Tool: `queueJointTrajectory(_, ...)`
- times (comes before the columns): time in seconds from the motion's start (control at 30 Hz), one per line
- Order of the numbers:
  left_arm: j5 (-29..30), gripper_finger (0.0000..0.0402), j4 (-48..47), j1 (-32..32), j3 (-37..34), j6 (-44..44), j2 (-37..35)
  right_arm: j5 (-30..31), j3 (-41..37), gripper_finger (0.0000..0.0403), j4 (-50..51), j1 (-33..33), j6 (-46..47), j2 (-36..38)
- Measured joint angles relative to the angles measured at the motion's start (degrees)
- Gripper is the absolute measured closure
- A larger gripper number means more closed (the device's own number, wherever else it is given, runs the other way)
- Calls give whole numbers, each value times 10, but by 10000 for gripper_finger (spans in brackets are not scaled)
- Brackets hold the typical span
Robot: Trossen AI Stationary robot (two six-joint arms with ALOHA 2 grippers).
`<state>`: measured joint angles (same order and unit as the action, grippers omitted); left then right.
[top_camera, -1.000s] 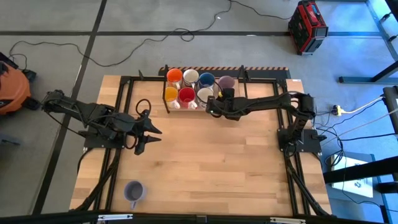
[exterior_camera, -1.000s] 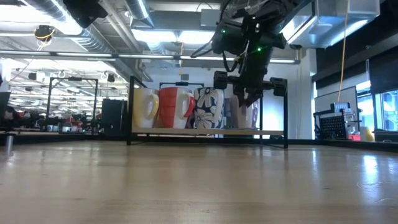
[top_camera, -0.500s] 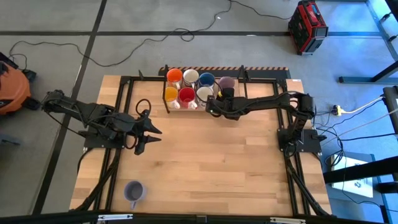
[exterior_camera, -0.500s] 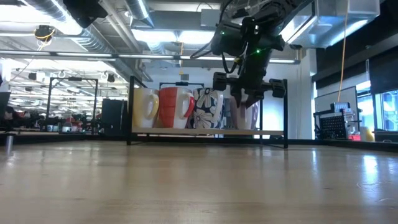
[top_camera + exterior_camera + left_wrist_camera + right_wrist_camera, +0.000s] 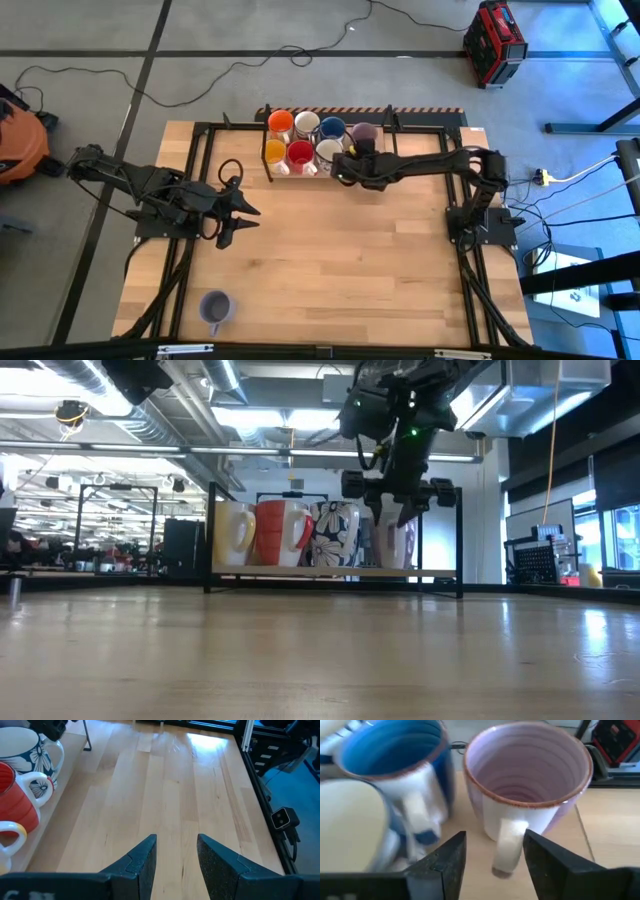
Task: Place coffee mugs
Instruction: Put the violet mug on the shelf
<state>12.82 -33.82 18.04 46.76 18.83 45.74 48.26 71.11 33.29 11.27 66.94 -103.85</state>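
- Pale purple mug (image 5: 530,795): lilac glaze, brown-edged rim, whitish handle.
- Blue mug (image 5: 400,755): blue inside, white outside.
- Flowered mug (image 5: 333,535): white with dark blue flowers.
- Red mug (image 5: 280,532): red, white handle.
- Orange mugs (image 5: 279,122): orange inside.
- Table (image 5: 330,260): pale wood, black-framed.

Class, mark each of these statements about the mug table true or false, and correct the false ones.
1. One pale purple mug stands alone near the table's front edge. True.
2. The right gripper is clamped on the blue mug's handle. False: its fingers stand open on either side of the handle of the pale purple mug in the rack.
3. The left gripper holds a red mug. False: it is open and holds nothing, above bare table.
4. The rack holds seven mugs. True.
5. The red mug is in the rack's front row. True.
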Motion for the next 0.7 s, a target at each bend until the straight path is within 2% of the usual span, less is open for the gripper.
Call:
queueJointTrajectory(0.23,0,266,-1,0,0,0,0,-23,42,219,26,0,-47,2)
queueJointTrajectory(0.5,0,266,-1,0,0,0,0,-34,87,219,137,-2,-39,5)
queueJointTrajectory(0.7,0,266,0,0,0,0,0,-46,104,219,154,-12,-38,9)
